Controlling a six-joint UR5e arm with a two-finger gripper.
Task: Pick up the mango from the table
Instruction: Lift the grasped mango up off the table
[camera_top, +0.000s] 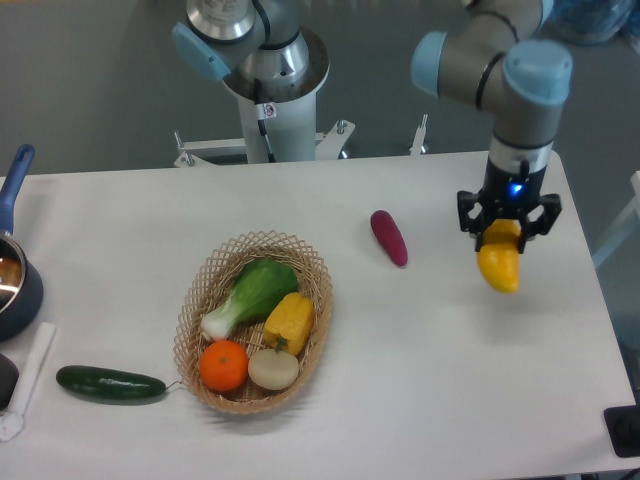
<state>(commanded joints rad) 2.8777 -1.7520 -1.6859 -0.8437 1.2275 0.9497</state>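
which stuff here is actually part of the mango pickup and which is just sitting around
Part of the job:
mango, held in the gripper
table

Just lying about:
purple vegetable
basket of produce
cucumber
pot
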